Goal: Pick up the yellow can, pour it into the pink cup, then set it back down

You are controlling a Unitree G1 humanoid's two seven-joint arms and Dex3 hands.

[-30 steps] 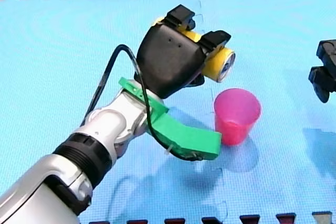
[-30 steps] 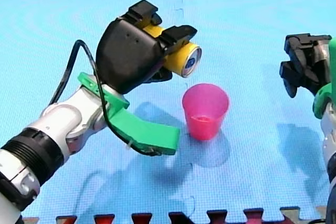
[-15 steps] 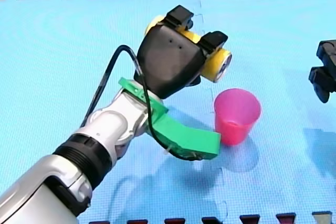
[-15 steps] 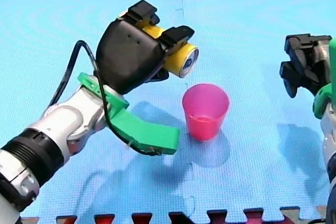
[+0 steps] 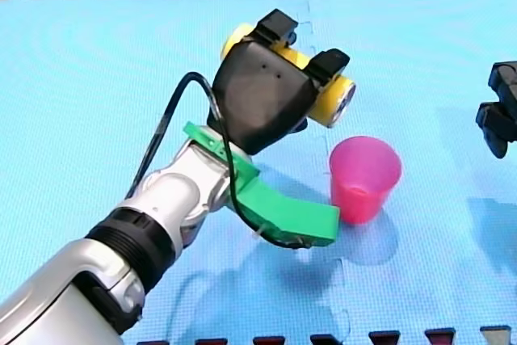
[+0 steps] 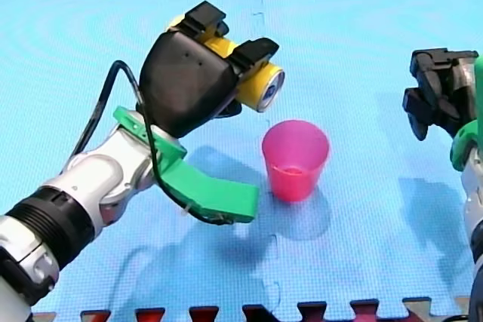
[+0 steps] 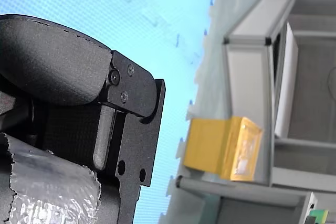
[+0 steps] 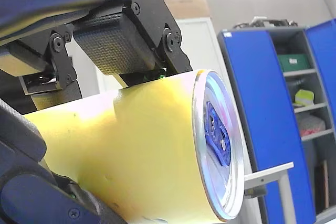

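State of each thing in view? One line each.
Yellow metal can: gripped in the air, tipped on its side, top end toward the cup.
Pink plastic cup: upright on the blue foam mat, untouched.
Left hand: shut on the can, above and left of the cup.
Right hand: at the mat's right side, clear of the cup; grip unclear.

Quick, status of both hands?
Left hand: shut on the yellow can, tilted near the pink cup.
Right hand: holds nothing, at the right; open or shut cannot be told.
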